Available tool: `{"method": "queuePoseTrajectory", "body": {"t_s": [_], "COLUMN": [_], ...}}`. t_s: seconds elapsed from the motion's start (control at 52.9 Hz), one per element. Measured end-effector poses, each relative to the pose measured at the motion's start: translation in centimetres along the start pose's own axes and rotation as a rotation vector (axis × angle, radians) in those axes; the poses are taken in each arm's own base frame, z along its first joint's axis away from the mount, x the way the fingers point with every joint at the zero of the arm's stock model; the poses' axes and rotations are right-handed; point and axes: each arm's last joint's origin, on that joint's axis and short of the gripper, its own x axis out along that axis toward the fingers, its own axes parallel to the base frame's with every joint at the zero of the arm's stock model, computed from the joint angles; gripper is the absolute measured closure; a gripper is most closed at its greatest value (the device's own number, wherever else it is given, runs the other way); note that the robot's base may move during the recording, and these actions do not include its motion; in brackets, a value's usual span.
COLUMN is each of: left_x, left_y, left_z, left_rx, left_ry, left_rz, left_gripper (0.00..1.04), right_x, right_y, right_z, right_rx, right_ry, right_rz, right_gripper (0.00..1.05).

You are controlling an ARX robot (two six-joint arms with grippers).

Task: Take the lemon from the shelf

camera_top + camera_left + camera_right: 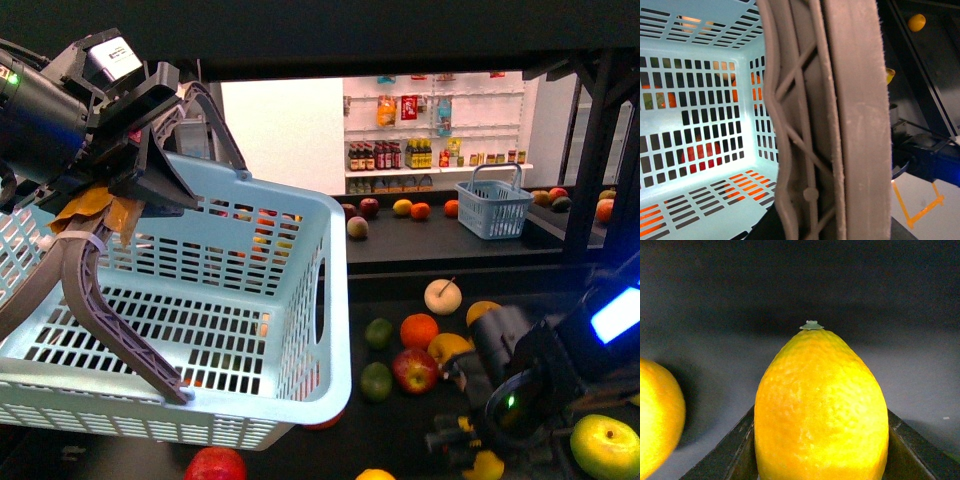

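Lemon (820, 390) dead centre in right wrist view, stem end up, on dark shelf (920, 375). Right gripper (821, 440) fingers (737, 452) hugging both its sides. Left gripper (150, 190), upper left of front view, clamped on grey handle (110, 320) of pale blue basket (310, 300).

Bright white wall (285, 130), back shelves of bottles (400, 155), orange tape (926, 211) on pale floor (905, 232)

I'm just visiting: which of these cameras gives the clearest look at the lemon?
The right wrist view: the lemon fills it, stem nub up, with the right gripper's fingers against both sides. The front view shows only a yellow sliver, likely it, by the right arm. The left wrist view shows mostly the basket.
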Motion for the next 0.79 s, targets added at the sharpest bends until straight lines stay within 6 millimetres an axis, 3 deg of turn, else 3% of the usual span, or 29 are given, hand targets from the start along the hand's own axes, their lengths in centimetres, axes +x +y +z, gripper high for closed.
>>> {"method": "queuePoseTrajectory", "body": {"t_s": [0.076, 0.227, 0.284, 0.397, 0.473, 0.643, 0.795], "left_x": [0.0, 0.0, 0.0, 0.0, 0.0, 0.0, 0.0], "left_y": [0.0, 0.0, 0.0, 0.0, 0.0, 0.0, 0.0], "left_z": [0.0, 0.0, 0.0, 0.0, 0.0, 0.0, 0.0], "left_rx": [0.000, 0.000, 0.000, 0.000, 0.000, 0.000, 0.000], "left_ry": [0.000, 0.000, 0.000, 0.000, 0.000, 0.000, 0.000], "left_rz": [0.001, 0.000, 0.000, 0.001, 0.000, 0.000, 0.000], "left_gripper": [0.89, 0.89, 0.89, 0.89, 0.89, 0.89, 0.89], "right_x": [-4.1, -11.3, -13.8, -20.5, -23.4, -27.8, -29.0], "right_y": [-0.4, 0.1, 0.6, 2.7, 4.0, 6.9, 9.7], "right_z": [3.1, 7.5, 8.6, 10.6, 11.0, 11.2, 10.7], "right_rx": [0.018, 0.022, 0.019, -0.002, -0.019, -0.055, -0.087], "right_ry": [-0.098, -0.260, -0.306, -0.415, -0.448, -0.484, -0.451], "right_rz": [0.028, 0.101, 0.131, 0.241, 0.297, 0.404, 0.465], "right_gripper": [0.50, 0.50, 0.50, 0.50, 0.50, 0.50, 0.50]}}
